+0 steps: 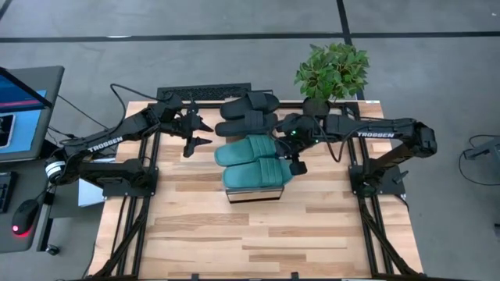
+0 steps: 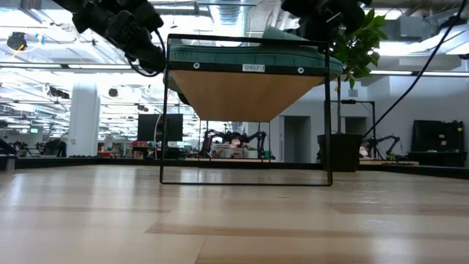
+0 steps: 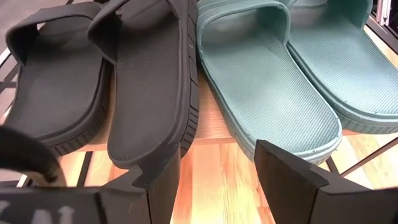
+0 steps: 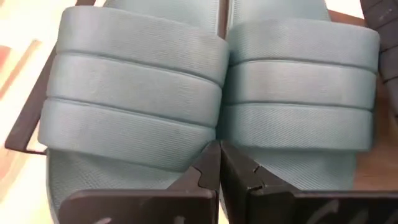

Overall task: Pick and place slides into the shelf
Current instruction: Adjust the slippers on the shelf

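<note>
Desk (image 1: 312,242): light plank top; shelf stands near its back edge, about midway between the side edges.
Shelf (image 1: 251,195): wood top on a thin dark frame; all four slides lie on it, side by side.
Black slides (image 1: 248,114): two, toward the desk's back edge, touching each other.
Teal slides (image 1: 254,160): two, on the front half of the shelf, the nearer-back one just beside the black pair.
Potted plant (image 1: 332,69): at the desk's back edge, right of the shelf.
Left claw (image 1: 198,134): released, fingers apart and empty, hovering off the shelf's left end, facing the slides' heels.
Right claw (image 1: 297,165): clenched tight on nothing, tips at the teal straps (image 4: 211,93), over the shelf's right end.
Step in hand: judged to be the finish; no slide is left on the desk.
Next move: likely calls only for both arms to draw back clear, without nudging the rows.
</note>
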